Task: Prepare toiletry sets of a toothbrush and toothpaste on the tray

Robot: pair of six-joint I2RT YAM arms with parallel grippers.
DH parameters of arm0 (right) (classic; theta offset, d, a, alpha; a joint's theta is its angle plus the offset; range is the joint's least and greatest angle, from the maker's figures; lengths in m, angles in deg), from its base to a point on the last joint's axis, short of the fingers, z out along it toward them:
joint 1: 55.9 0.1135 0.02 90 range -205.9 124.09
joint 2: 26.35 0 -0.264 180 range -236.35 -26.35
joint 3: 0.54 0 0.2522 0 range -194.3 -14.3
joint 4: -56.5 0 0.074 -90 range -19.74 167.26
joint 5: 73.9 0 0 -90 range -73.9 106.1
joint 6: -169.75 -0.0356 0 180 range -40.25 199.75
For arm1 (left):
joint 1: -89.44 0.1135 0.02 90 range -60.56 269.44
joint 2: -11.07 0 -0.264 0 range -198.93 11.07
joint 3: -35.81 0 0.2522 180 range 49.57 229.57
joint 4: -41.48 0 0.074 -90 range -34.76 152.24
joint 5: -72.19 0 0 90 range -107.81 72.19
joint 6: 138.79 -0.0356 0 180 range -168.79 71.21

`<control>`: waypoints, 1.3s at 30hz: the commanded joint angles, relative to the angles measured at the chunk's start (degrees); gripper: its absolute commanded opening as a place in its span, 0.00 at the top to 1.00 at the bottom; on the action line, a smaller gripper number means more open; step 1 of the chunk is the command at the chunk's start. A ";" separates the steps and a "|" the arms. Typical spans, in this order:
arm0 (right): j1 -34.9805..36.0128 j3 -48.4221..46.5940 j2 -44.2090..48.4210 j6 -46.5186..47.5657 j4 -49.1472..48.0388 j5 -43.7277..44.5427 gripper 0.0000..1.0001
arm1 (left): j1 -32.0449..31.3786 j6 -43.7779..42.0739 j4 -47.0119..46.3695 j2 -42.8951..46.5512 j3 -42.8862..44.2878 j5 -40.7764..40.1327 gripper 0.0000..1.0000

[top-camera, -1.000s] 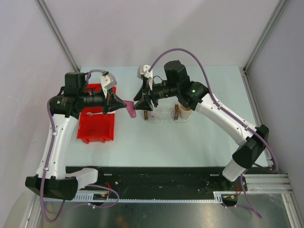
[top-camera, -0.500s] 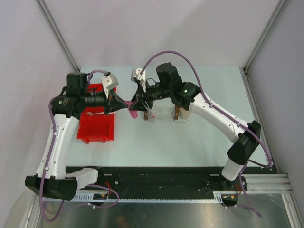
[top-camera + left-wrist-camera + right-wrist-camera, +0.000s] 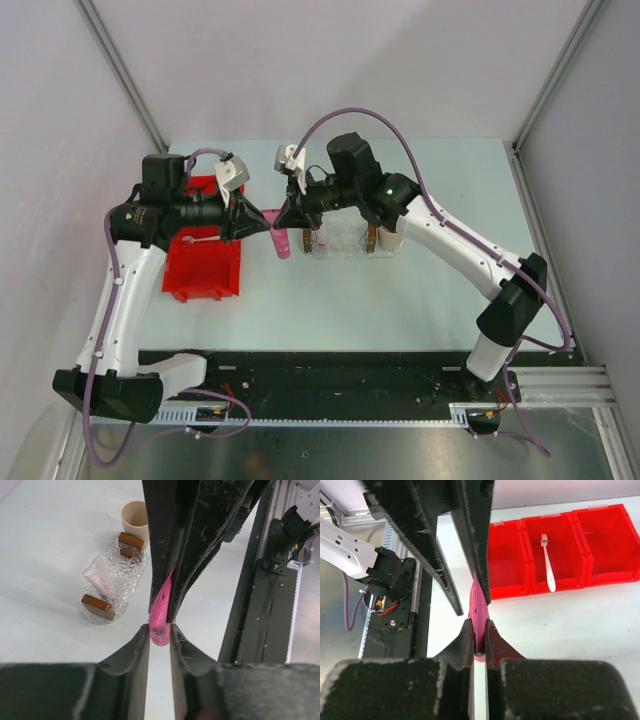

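Handoff moment: both pincers are on the pink tube [image 3: 281, 243], held up off the counter [image 3: 400, 300] btw the red bin [image 3: 205, 275] and the tray [image 3: 122, 577]. My left pincer [image 3: 160, 630] is opening to let it go, and the right pincer [image 3: 478, 636] is clamped on it. The white tube [image 3: 99, 576] lies in the tray. The toothbrush [image 3: 547, 565] sits in the bin's middle compartment, and the cup [image 3: 135, 515] is just past the tray.
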 commanded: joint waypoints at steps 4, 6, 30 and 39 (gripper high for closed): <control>-0.26 1.38 3.51 3.29 -0.54 6.40 1.00 | -0.53 -1.00 -1.61 1.92 0.28 2.43 0.53; -1.66 2.78 4.21 3.47 -1.50 7.72 1.00 | -0.53 -1.18 -1.61 2.10 0.37 2.07 0.48; -19.51 31.26 19.41 -5.05 -31.82 19.48 1.00 | -0.18 0.75 -6.27 3.15 -5.16 -4.25 0.41; -15.56 36.54 20.03 -6.20 -36.05 34.16 1.00 | -0.18 1.37 -7.59 1.92 -6.31 -6.98 0.41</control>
